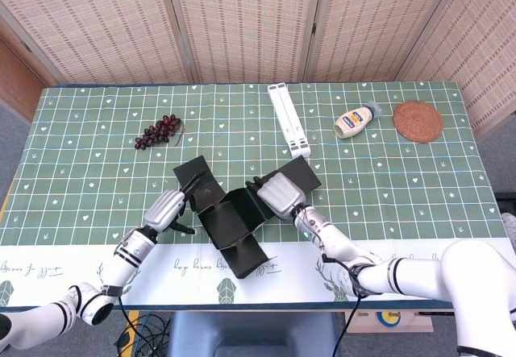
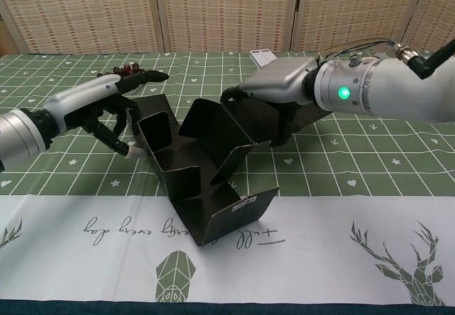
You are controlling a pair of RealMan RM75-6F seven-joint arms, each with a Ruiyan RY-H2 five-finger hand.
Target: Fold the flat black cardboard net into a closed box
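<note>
The black cardboard net (image 1: 232, 220) is half folded and tipped up off the green tablecloth, its flaps raised at angles around a central panel (image 2: 199, 176). My left hand (image 1: 168, 209) sits at the net's left side. Its fingers (image 2: 106, 109) are spread against the outside of the raised left flap, with one finger stretched along the far panel. My right hand (image 1: 278, 194) grips the right flap. Those fingers (image 2: 234, 94) curl over the flap's upper edge, and the thumb is in front of the outer panel. The near flap (image 2: 238, 215) points toward the table's front.
A bunch of dark grapes (image 1: 158, 131) lies behind my left hand. A white folding stand (image 1: 289, 120), a mayonnaise bottle (image 1: 355, 120) and a woven coaster (image 1: 418, 121) lie at the back right. The white cloth border (image 2: 320, 244) runs along the front edge.
</note>
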